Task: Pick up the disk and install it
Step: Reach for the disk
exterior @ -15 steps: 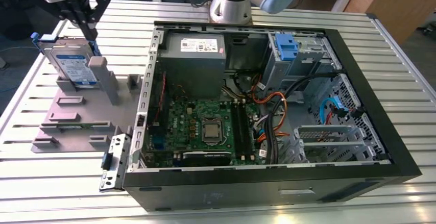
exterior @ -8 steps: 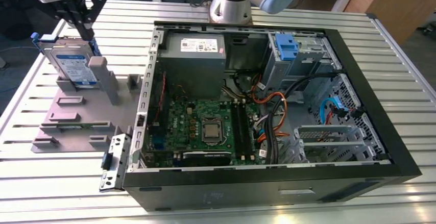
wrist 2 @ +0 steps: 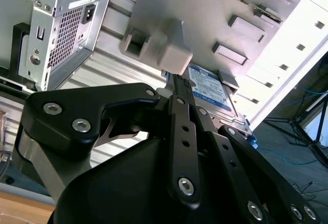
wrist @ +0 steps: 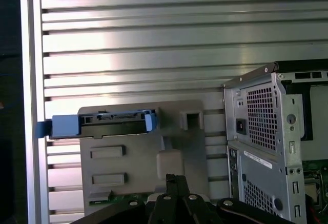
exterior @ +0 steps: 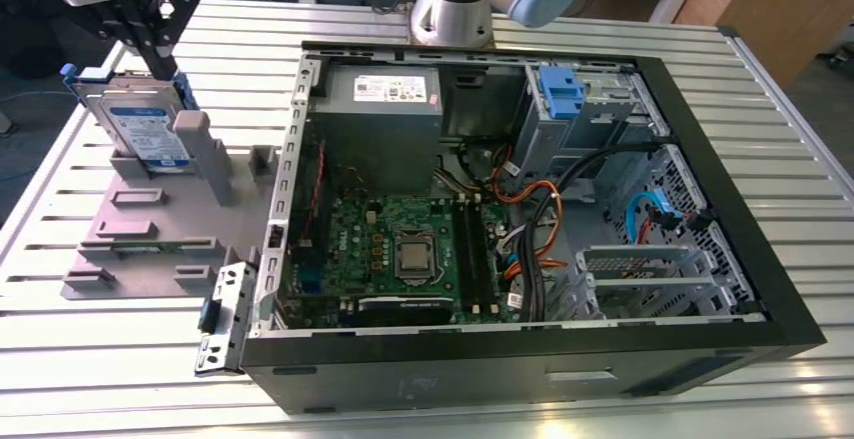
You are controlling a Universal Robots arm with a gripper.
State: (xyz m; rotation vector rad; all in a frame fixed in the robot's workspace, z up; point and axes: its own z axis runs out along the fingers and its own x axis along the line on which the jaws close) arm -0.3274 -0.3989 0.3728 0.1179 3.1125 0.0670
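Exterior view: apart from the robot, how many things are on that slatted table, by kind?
Disk: 1
Grey stand: 1
Open computer case: 1
Loose metal bracket: 1
Total: 4

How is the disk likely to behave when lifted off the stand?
The disk looks like rigid metal, so it is probably heavy for its size. Standing on edge in the stand, it may tip if nudged sideways. Its smooth faces could be slippery.
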